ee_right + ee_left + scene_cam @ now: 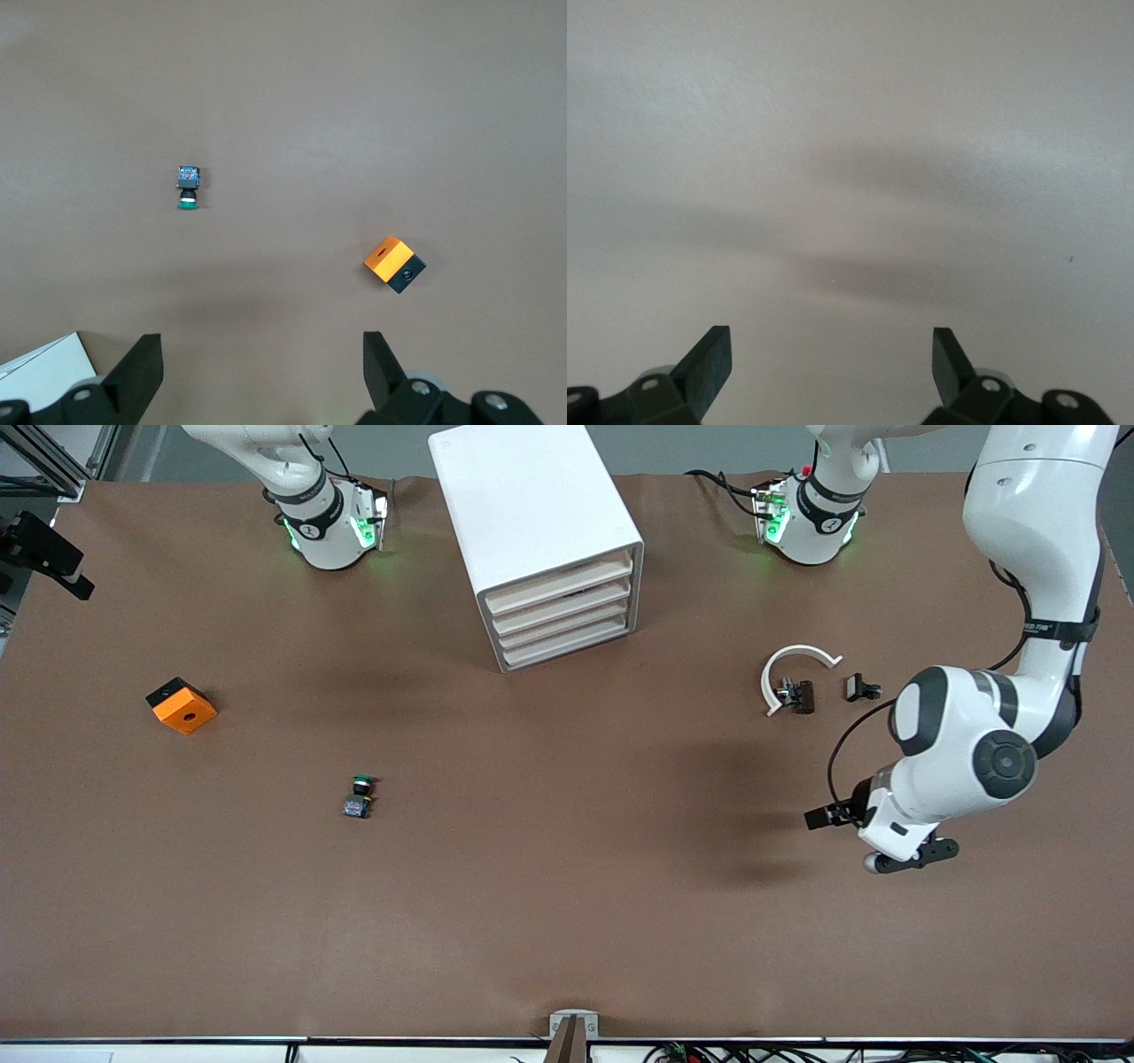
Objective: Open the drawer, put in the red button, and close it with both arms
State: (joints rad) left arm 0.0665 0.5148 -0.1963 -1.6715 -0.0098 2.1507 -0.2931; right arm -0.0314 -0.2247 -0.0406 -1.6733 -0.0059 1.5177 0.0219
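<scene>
Item: drawer point(560, 582), top of four in the white cabinet point(532, 505), shut. Red button: not identifiable (only a green-capped button point(361, 784) shows). Left claw point(831, 367) open over bare bench point(567, 921); right claw point(262, 372) open, high above it. Advice: hook the top front squarely, pull straight.

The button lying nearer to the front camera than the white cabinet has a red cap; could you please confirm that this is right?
Not quite: the button lying nearer to the front camera than the white cabinet has a green cap, not a red one, as the right wrist view shows clearly.
</scene>
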